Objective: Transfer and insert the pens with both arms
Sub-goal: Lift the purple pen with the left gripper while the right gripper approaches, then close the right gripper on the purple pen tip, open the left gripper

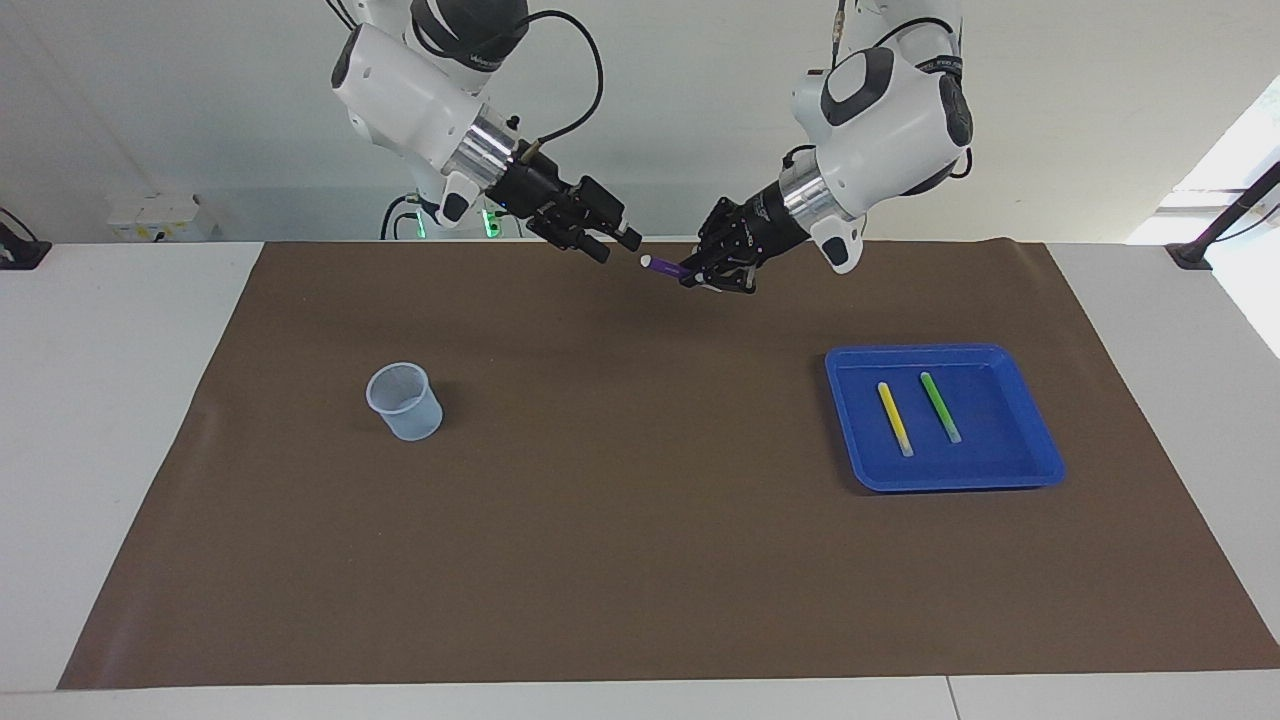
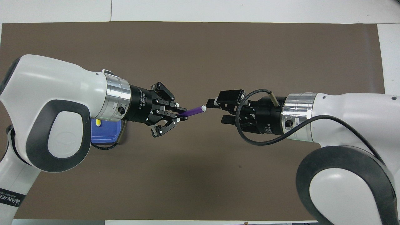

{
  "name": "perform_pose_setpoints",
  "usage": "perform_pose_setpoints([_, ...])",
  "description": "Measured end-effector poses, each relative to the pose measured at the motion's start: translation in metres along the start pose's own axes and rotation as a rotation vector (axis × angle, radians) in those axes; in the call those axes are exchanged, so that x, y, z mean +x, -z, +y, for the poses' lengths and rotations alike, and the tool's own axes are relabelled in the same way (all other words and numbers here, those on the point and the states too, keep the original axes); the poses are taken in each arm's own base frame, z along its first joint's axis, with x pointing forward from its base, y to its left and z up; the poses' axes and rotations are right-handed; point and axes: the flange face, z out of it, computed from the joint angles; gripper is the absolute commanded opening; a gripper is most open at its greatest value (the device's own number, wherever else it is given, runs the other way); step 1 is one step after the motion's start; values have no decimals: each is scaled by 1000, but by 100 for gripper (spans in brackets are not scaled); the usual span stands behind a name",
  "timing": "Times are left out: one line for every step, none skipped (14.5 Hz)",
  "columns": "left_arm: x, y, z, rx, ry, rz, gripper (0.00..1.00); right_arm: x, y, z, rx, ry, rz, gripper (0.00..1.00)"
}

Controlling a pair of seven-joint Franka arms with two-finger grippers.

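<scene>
My left gripper (image 2: 178,115) is shut on the purple pen (image 2: 192,111), which is held level above the middle of the brown mat (image 1: 640,550). The pen's white cap points at my right gripper (image 2: 219,111). That gripper is open, facing the pen, and the cap sits just at its fingertips; I cannot tell if they touch. In the facing view the purple pen (image 1: 665,267) juts from the left gripper (image 1: 702,272) toward the right gripper (image 1: 614,246). The yellow pen (image 1: 894,418) and green pen (image 1: 940,407) lie side by side in the blue tray (image 1: 1030,440).
A pale translucent cup (image 1: 404,401) stands upright on the mat toward the right arm's end of the table. From overhead the left arm covers most of the tray (image 2: 107,137), and the right arm hides the cup.
</scene>
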Motion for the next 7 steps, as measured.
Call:
perform_pose_setpoints([0, -2, -1, -2, 3, -5, 0, 1, -1, 0, 4, -1, 11, 73])
perform_pose_setpoints([0, -4, -2, -2, 5, -8, 0, -1, -3, -1, 10, 4, 24, 70])
perform_pose_setpoints([-1, -5, -2, -2, 6, -10, 0, -4, -7, -4, 14, 12, 31, 67])
perform_pose_setpoints([0, -5, -2, -5, 8, -11, 0, -9, -12, -6, 15, 20, 31, 62])
perform_pose_setpoints([0, -5, -2, -7, 9, -12, 0, -14, -16, -7, 13, 28, 25, 62])
perform_pose_setpoints([0, -5, -2, -7, 10, -12, 0, -17, -19, -8, 11, 33, 20, 62])
perform_pose_setpoints([0, -5, -3, -8, 10, -12, 0, -17, -21, -8, 9, 33, 19, 61])
